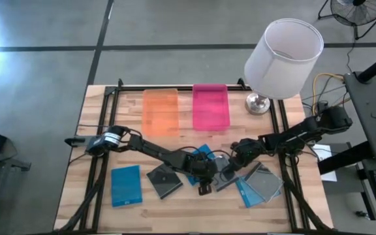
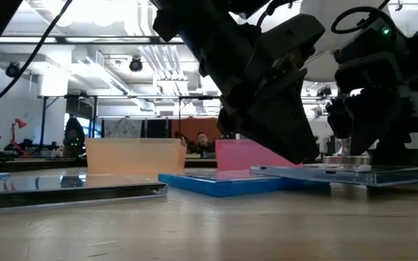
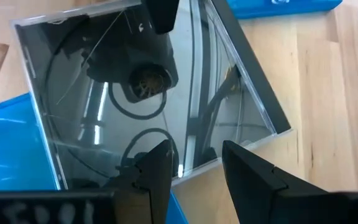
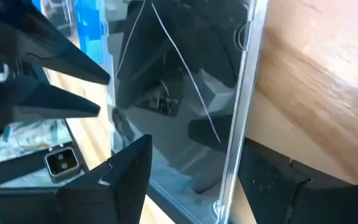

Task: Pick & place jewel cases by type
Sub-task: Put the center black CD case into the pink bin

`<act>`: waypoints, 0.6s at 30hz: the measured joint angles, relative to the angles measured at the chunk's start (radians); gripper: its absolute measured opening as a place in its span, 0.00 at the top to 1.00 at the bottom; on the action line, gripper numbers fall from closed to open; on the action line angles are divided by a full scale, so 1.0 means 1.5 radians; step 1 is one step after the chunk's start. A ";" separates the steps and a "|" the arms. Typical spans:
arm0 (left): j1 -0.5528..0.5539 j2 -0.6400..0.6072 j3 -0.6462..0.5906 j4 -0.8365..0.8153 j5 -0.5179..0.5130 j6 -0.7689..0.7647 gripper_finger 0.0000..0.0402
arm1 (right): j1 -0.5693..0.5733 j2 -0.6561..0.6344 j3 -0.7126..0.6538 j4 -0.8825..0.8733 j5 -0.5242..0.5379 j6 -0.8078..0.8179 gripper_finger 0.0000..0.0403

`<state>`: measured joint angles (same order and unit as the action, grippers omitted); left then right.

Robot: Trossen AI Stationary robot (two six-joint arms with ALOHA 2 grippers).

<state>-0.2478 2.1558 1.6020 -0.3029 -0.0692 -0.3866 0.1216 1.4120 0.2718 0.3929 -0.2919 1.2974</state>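
Note:
A clear jewel case (image 1: 224,175) (image 3: 135,93) (image 4: 179,81) lies at the table's middle, partly on a blue case (image 1: 201,155) (image 2: 223,183). My left gripper (image 1: 204,186) (image 3: 194,174) is open, its fingertips either side of this case's edge. My right gripper (image 1: 235,163) (image 4: 194,180) is open over the same case from the right, one finger over it and one beyond its edge. Flat on the wood lie another blue case (image 1: 126,185), a grey case (image 1: 164,181) and a pile of blue and grey cases (image 1: 261,186). My left gripper has one fingertip (image 3: 154,171) over the clear case's edge (image 3: 197,163) and the other (image 3: 247,180) over bare wood; I cannot tell whether either touches it. My right gripper straddles the case's long edge (image 4: 238,143) with its fingers apart; whether a finger touches the case cannot be told.
A translucent orange tray (image 1: 160,112) and a pink tray (image 1: 211,108) stand at the table's far side. A lamp with a white shade (image 1: 282,55) and a metal base (image 1: 258,102) stands at the far right. Bare wood (image 1: 194,215) lies along the near edge.

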 joint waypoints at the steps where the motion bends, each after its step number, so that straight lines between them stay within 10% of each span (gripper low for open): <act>1: 0.000 0.000 0.000 0.000 0.000 0.000 0.69 | 0.000 0.001 0.000 0.004 0.002 0.005 0.46; 18: -0.012 -0.036 -0.001 -0.096 0.093 -0.010 0.69 | 0.000 0.003 -0.004 0.000 0.025 0.016 0.57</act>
<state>-0.2656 2.1020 1.5999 -0.4462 0.0704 -0.4012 0.1223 1.4170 0.2665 0.3924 -0.2546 1.3216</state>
